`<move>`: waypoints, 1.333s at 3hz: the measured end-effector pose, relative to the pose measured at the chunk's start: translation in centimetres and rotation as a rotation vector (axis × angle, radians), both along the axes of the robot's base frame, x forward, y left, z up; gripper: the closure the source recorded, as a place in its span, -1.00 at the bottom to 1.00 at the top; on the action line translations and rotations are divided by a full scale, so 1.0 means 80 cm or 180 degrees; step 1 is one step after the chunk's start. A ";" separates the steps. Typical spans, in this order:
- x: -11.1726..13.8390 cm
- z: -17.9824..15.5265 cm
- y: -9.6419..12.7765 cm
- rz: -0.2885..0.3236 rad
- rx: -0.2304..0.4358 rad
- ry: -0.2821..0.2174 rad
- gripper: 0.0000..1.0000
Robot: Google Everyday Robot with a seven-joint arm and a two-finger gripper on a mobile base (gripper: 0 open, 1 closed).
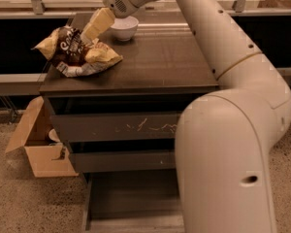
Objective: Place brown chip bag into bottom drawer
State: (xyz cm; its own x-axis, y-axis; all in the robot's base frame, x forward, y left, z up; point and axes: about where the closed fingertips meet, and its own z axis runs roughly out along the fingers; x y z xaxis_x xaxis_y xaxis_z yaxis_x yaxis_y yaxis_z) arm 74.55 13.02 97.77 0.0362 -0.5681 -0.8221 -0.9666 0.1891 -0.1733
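Observation:
The brown chip bag lies crumpled at the back left of the cabinet top, with a dark brown middle and yellow ends. My gripper reaches down from the upper right, its pale tip at the bag's upper edge, just left of the white bowl. I cannot tell whether it touches the bag. The bottom drawer is pulled out below the cabinet front; its grey floor is bare. My arm covers the right part of the drawer.
The scratched top drawer front and the middle drawer front are partly pulled out. An open cardboard box stands on the floor left of the cabinet. A rail and dark shelves run behind the cabinet.

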 end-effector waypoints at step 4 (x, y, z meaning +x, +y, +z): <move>0.028 -0.057 0.101 0.0074 -0.0162 0.0260 -1.00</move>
